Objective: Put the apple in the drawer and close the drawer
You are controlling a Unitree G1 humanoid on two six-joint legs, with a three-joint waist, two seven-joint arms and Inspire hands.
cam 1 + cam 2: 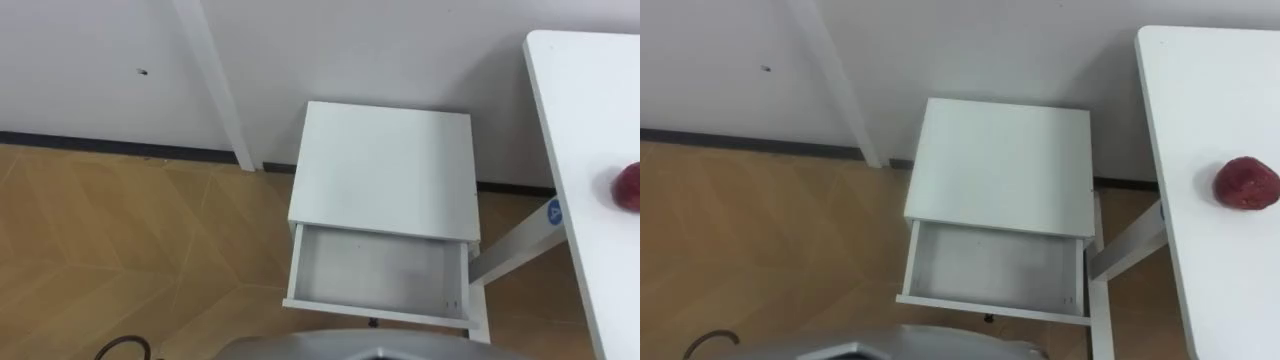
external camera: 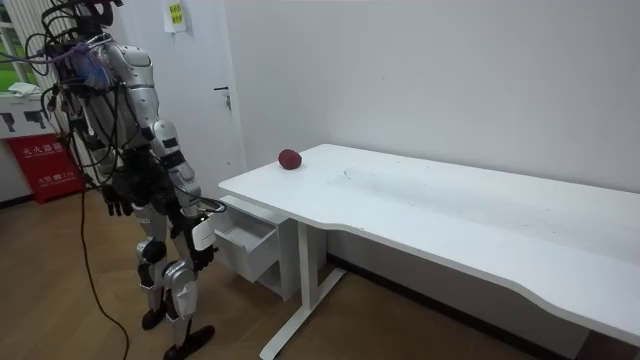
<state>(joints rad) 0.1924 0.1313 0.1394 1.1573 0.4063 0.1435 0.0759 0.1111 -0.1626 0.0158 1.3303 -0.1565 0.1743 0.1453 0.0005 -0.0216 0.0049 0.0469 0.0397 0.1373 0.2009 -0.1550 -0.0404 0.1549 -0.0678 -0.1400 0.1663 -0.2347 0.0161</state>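
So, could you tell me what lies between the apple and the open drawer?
In the right eye view, only bare tabletop and the table's white leg separate the apple from the drawer.

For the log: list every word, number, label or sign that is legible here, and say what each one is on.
No text reads clearly.
The blue sticker on the desk leg: a white mark, too small to read.
The yellow sign high in the room view: blurred.
The red box at that view's left: white characters, too small to read.
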